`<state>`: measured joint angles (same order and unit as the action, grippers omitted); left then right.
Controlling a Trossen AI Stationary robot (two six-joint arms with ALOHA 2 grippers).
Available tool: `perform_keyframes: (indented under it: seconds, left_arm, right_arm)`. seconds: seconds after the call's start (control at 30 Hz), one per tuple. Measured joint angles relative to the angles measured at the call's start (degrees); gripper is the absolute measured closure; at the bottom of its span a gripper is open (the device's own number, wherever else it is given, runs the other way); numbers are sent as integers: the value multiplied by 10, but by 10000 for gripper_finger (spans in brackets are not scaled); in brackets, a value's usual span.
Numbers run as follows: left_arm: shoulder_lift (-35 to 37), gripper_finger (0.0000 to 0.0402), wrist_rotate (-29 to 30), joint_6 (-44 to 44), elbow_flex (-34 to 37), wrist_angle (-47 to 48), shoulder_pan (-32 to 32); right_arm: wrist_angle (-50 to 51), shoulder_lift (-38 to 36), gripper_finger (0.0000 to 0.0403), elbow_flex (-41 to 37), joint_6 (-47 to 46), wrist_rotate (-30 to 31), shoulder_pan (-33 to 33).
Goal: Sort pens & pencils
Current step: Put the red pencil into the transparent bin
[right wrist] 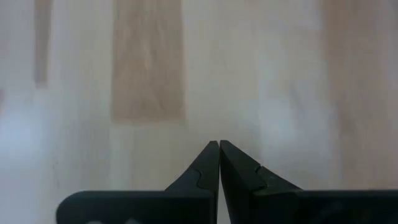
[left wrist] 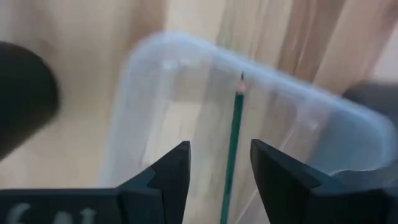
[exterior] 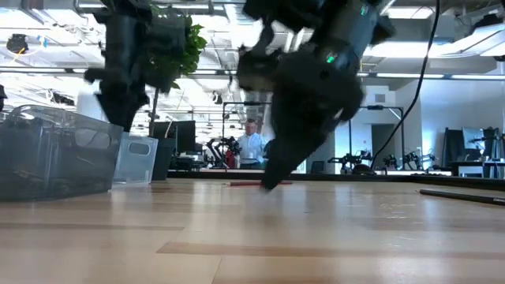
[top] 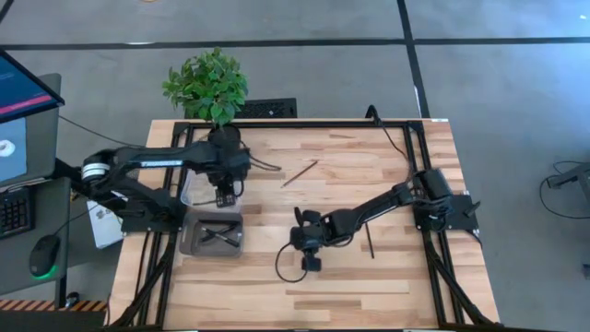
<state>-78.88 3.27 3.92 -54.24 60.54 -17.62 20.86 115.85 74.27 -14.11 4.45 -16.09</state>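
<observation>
My left gripper (top: 224,195) (left wrist: 221,165) is open above a clear plastic bin (top: 195,189) (left wrist: 186,81) near the table's left edge. A green pencil (left wrist: 234,143) shows in the gap between its fingers, touching neither. Whether the pencil lies in the bin or is in the air, I cannot tell. My right gripper (top: 311,260) (right wrist: 219,144) is shut, pointing down low over bare wood at mid-table. A brownish pencil (top: 299,173) lies toward the far edge. A dark pen (top: 371,242) (exterior: 465,196) lies right of my right gripper. A grey tray (top: 189,242) holds dark pens (top: 219,235).
A potted plant (top: 208,85) stands at the table's far left corner. The clear bin (exterior: 55,150) and the grey tray sit side by side along the left edge. A black frame (top: 410,148) borders the table. A person (exterior: 252,142) stands far back in the room.
</observation>
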Motion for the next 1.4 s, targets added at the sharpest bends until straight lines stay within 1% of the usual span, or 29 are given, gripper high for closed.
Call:
perform_keyframes:
  seconds: [0.1, 0.17, 0.23, 0.4, 0.47, 0.53, 0.6, 0.7, 0.8, 0.9, 0.97, 1.03, 1.1, 1.17, 1.33, 1.4]
  left_arm:
    - [43, 241, -3, -57, -5, -64, 0]
    - [62, 241, -6, -109, -6, -112, 1]
    - [72, 241, -11, -133, -6, -150, 2]
    - [76, 241, -15, -93, -6, -217, 20]
    - [75, 241, -15, -85, -6, -246, 26]
    - [75, 241, -14, -83, -6, -277, 32]
    - [75, 241, -15, -80, -6, -301, 38]
    - [75, 241, -18, -65, -5, -316, 40]
    - [75, 241, -19, -50, -5, -326, 42]
    - [75, 241, -15, -62, -5, -350, 42]
    - [63, 241, -4, -75, -5, -376, 44]
    - [45, 241, 18, -78, -5, -388, 53]
    - [13, 241, 51, -79, -5, -424, 65]
    - [-24, 241, 76, -79, -5, -439, 74]
    - [-102, 241, 82, -83, -5, -489, 80]
    - [-127, 241, 95, -91, -5, -509, 77]
  right_arm:
    - [43, -39, 365, 1, 28, 14, 16]
    - [73, -54, 365, 2, 56, 29, 31]
    - [105, -69, 365, 0, 94, 42, 49]
    - [119, -103, 365, -7, 197, 46, 114]
    - [145, -116, 365, -13, 221, 46, 147]
    - [130, -126, 365, -17, 246, 45, 180]
    - [138, -139, 365, -27, 274, 42, 210]
    - [132, -151, 365, -41, 313, 10, 253]
    - [132, -164, 365, -52, 350, -42, 292]
    - [143, -171, 365, -55, 384, -85, 326]
    - [128, -173, 365, -53, 409, -103, 341]
    - [126, -173, 365, -54, 422, -107, 354]
    - [119, -172, 365, -54, 438, -108, 365]
    - [118, -172, 365, -53, 456, -108, 370]
    - [117, -172, 363, -53, 492, -109, 371]
    - [117, -172, 357, -53, 505, -111, 371]
